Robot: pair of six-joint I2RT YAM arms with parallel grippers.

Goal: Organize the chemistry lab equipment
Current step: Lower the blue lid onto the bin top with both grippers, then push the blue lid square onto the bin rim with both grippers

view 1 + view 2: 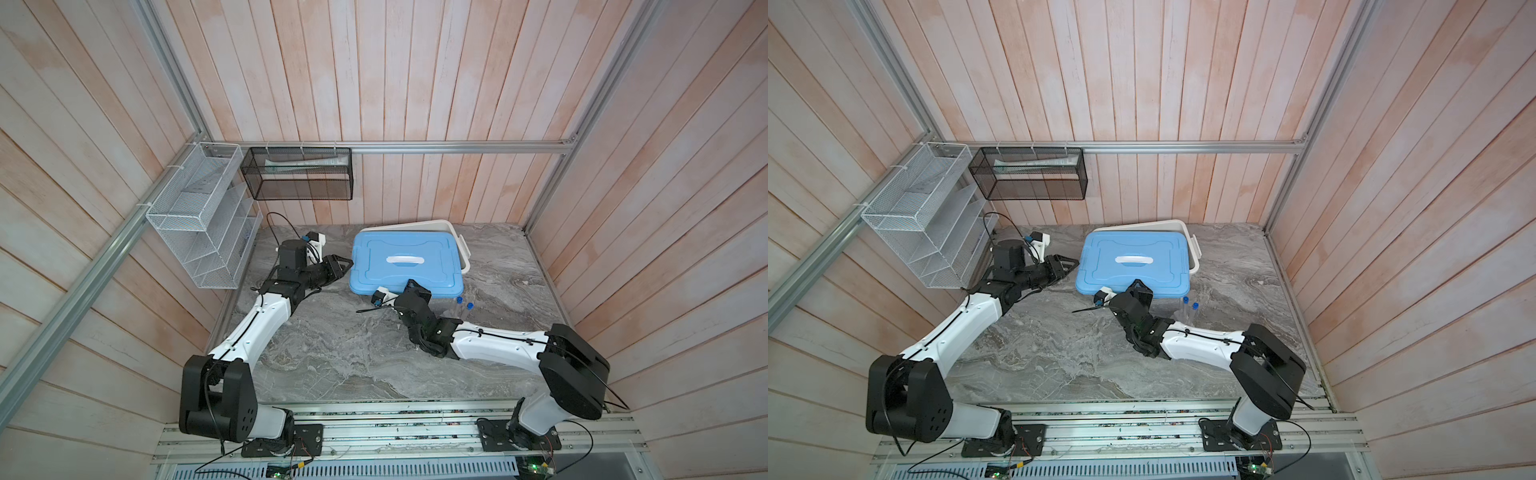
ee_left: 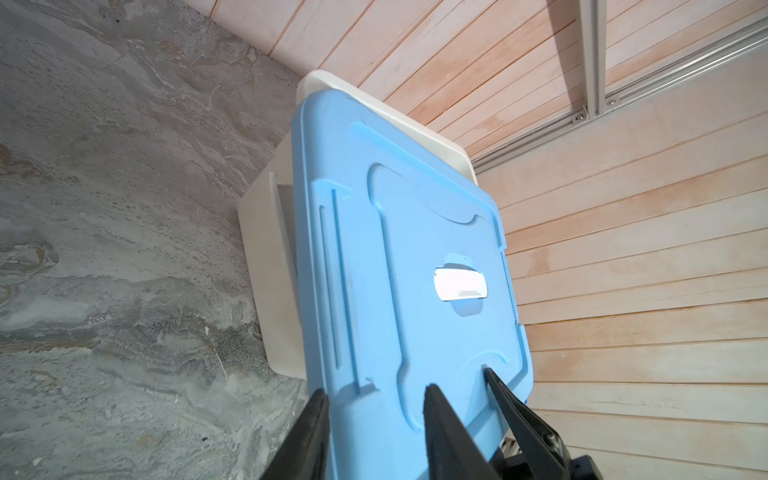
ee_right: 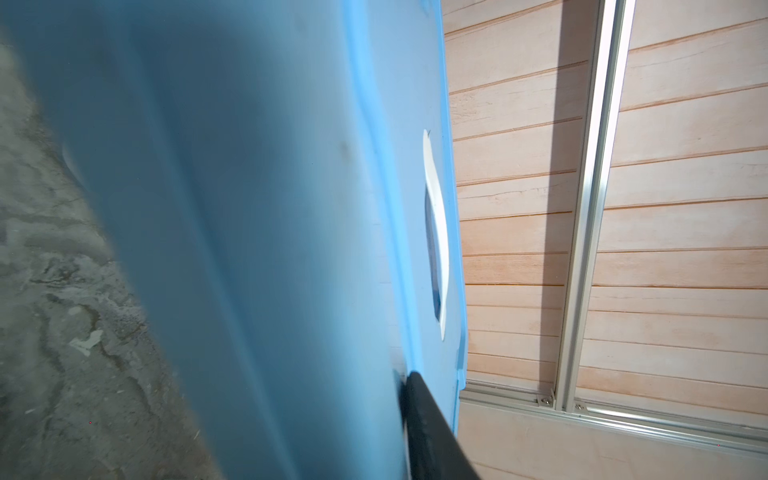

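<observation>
We see left gripper (image 1: 348, 262) clamped on blue lid (image 1: 405, 245), left edge. At lid bottom edge, right gripper (image 1: 411, 286): we cannot tell if gripping. Two blue-cap tubes (image 1: 470, 306) stand just right of it.

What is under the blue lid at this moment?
The white bin sits under the blue lid. Only the bin's back rim and right side show in both top views. The lid covers its inside, so any contents cannot be seen.

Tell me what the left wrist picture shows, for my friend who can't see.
A blue lid with a white handle fills the view, its near edge pinched by the black fingers of the left gripper. It sits crooked over a white box on a grey table.
</observation>
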